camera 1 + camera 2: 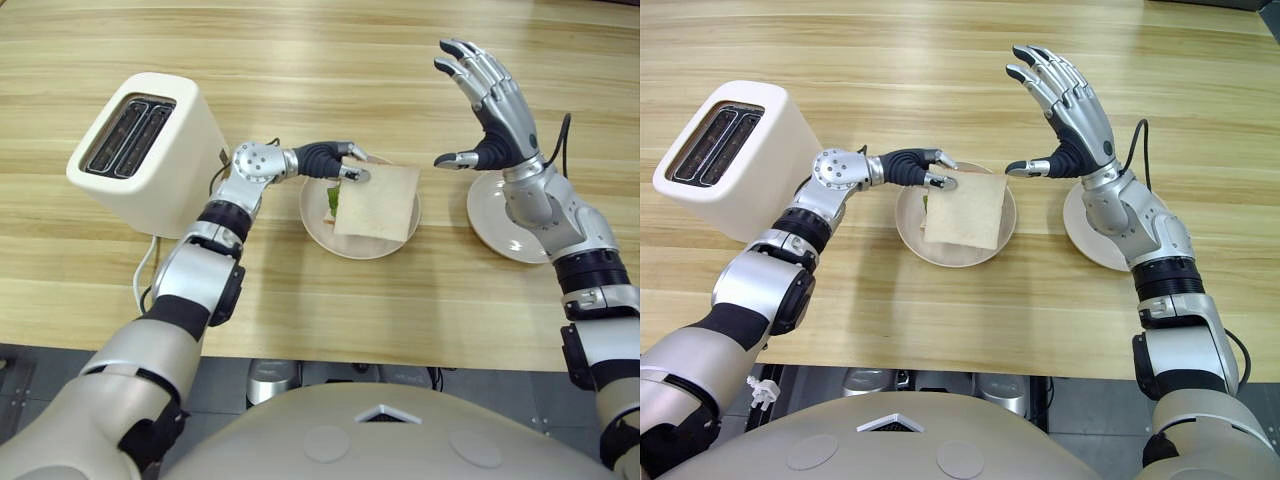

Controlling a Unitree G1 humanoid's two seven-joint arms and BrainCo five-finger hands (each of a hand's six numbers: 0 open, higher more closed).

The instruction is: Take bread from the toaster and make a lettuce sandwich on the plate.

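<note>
Nearly done: at centre, bread (378, 203) covers lettuce (333, 200) on the plate (360, 247); left hand (335, 160) pinches the bread corner and must still shift the slice; right hand (490, 100) spread, upper right, empty

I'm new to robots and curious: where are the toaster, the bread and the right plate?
toaster (190, 160), left eye view, cream side wall.
bread (378, 204), left eye view, middle of the top slice.
right plate (490, 228), left eye view, bare part left of the arm.
</note>
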